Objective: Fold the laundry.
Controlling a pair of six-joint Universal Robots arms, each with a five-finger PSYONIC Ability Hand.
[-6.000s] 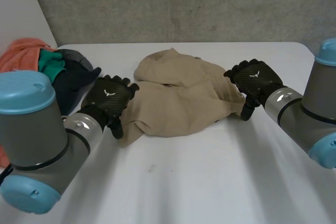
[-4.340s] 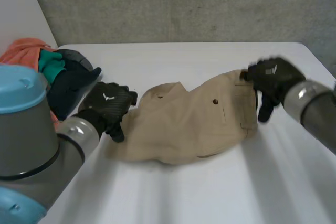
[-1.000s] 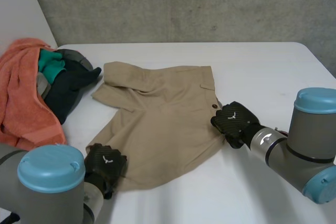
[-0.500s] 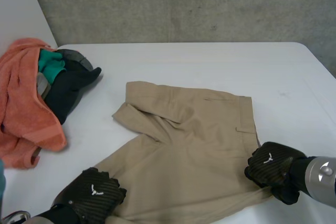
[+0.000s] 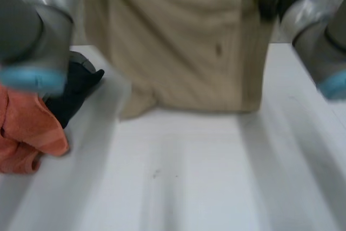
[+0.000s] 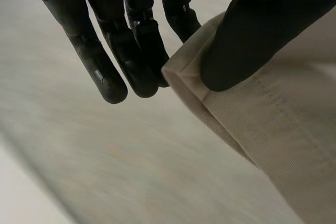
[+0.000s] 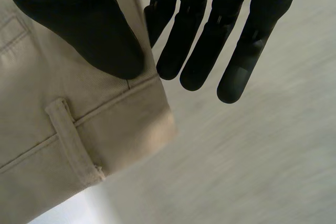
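Left hand (image 6: 262, 30) pinches a stitched corner of the tan shorts (image 5: 184, 52), its thumb pressing the cloth against the fingers while the other fingers hang straight beside it. The right hand (image 7: 84, 24) does the same at the opposite top corner: the thumb clamps the waistband against the fingers, close to a belt loop (image 7: 73, 135), and the remaining fingers reach past the cloth's edge.

In the head view the shorts hang as a wide curtain between the left arm (image 5: 32, 20) and the right arm (image 5: 319, 41), close to the camera. The held edge runs side to side from one hand to the other, and the rest of the garment drops straight below both hands. Neither hand is nearer to it than the other, since each holds one end. A small dark spot on the cloth may be a button. The lower edge hangs close over the white table (image 5: 216, 177), though I cannot tell whether it touches.

As I judge it, laying the shorts flat depends on that drop. The free edge would meet the table first, with the hands carrying the held edge down after it.

Farther off, at the robot's left, an orange towel (image 5: 27, 128) and a dark garment (image 5: 73, 93) lie heaped on the table. No brand, label or writing can be read.
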